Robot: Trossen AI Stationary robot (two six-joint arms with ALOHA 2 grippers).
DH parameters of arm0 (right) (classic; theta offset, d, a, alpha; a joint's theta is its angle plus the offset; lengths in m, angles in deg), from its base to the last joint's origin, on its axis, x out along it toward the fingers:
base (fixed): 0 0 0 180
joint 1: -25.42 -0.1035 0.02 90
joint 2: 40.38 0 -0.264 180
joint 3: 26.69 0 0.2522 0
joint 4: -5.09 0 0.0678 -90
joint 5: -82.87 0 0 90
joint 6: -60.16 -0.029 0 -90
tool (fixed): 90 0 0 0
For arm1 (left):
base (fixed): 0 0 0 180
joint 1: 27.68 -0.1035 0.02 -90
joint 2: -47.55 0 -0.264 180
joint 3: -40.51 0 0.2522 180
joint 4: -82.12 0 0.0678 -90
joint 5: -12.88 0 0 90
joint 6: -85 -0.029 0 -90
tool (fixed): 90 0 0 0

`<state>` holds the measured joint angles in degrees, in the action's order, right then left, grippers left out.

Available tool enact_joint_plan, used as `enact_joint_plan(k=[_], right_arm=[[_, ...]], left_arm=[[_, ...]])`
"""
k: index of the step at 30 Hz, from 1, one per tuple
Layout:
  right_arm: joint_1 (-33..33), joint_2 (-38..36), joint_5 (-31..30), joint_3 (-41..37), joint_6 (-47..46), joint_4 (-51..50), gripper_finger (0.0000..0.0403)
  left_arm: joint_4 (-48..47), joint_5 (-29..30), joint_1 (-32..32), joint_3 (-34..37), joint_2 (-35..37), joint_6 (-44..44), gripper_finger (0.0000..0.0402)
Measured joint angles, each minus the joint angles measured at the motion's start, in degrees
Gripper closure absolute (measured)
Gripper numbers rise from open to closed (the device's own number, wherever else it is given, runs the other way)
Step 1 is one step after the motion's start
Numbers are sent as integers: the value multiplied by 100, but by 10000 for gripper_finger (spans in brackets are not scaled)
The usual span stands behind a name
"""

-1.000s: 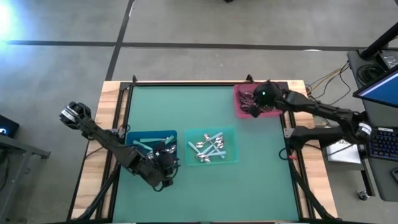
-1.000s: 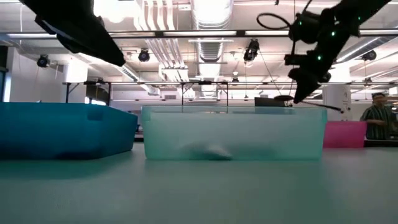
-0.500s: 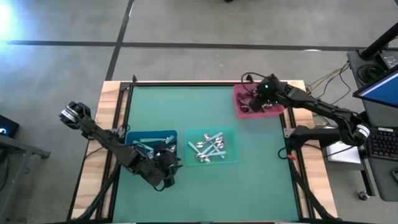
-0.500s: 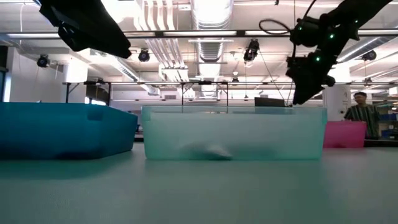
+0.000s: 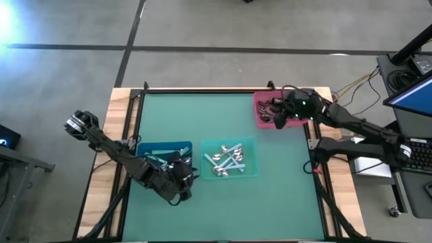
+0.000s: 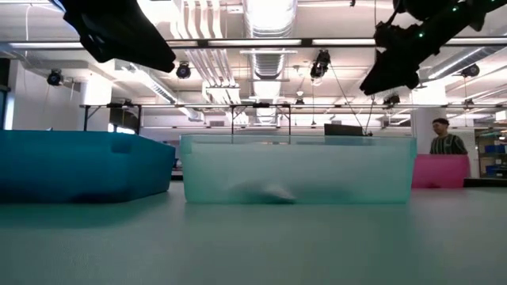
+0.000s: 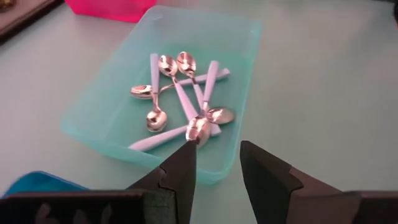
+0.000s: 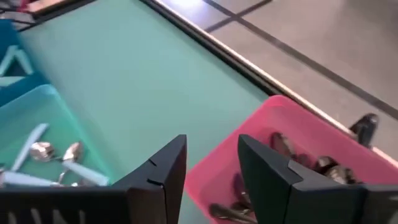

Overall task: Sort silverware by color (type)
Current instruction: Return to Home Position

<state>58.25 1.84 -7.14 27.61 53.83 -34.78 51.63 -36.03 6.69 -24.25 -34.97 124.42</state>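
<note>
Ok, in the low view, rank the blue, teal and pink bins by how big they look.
1. teal bin
2. blue bin, cut off at the picture's edge
3. pink bin, but it stands farthest back, so its real size is unsure

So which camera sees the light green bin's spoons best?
The left wrist view: the spoons lie plainly in the open bin. The high view shows them small, the low view a blur, the right wrist view a few.

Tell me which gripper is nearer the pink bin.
Right. The right gripper hangs over the pink bin; the left gripper is far off, beside the blue bin.
</note>
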Motion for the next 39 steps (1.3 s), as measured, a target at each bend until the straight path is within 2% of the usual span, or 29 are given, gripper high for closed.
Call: enact_joint_plan(k=[3, 10, 22, 32, 39], right_arm=[[-293, -194, -201, -148, -176, 7, 270], [-1006, -460, -1183, -869, -652, 412, 268], [-1720, -465, -1281, -2273, -1229, 2190, 272], [-1872, -469, -1576, -3040, -1420, 3098, 273], [-1872, -470, -1818, -3510, -1308, 3314, 275]], left_arm=[[-112, 52, 0, 0, 1, -85, 293], [-703, 93, 2, 1, 259, -99, 293], [-1167, 48, 2, 2, 510, -110, 293], [-1439, 24, 2, 2, 675, -141, 293], [-1626, 24, 2, 2, 675, -140, 293]])
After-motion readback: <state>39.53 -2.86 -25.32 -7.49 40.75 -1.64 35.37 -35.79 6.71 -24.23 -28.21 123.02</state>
